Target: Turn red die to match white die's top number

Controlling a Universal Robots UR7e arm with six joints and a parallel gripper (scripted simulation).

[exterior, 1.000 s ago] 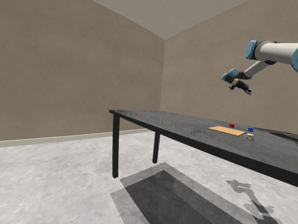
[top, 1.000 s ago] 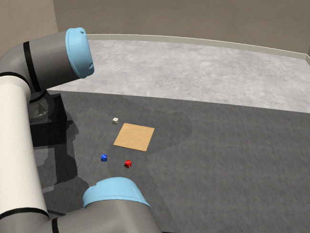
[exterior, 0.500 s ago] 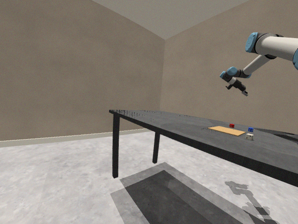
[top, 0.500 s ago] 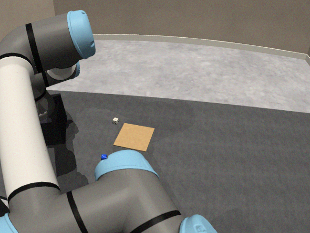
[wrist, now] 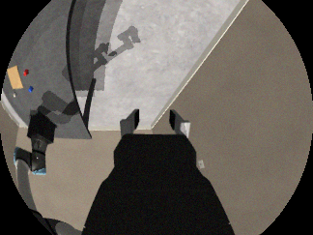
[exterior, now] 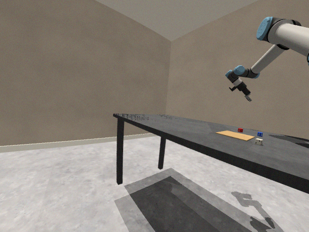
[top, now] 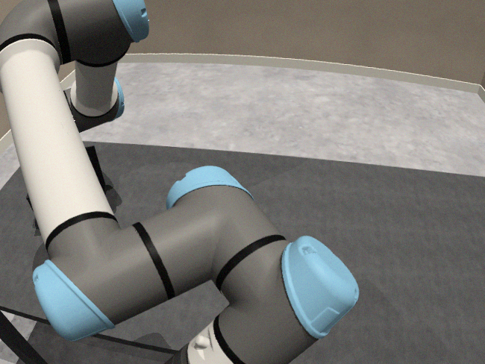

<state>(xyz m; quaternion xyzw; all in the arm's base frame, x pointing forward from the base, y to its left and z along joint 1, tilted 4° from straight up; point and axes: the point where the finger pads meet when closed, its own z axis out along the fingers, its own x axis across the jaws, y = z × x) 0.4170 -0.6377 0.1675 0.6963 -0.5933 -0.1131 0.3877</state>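
Observation:
The red die (exterior: 240,130) (wrist: 26,73) lies on the dark table just beyond the far edge of the tan mat (exterior: 234,135) (wrist: 14,77), not on it. The white die (exterior: 258,141) sits on the table near the mat's right corner. The blue die (exterior: 259,134) (wrist: 31,89) lies behind the white one. My gripper (exterior: 248,98) (wrist: 154,115) is open and empty. It hangs high above the dice, tilted down. In the top view the arm hides the dice and the mat. The pips are too small to read.
The dark table (exterior: 174,130) (top: 352,235) has its front edge toward the exterior camera, with grey floor below. The arm's elbow and wrist joints (top: 176,254) fill the lower left of the top view.

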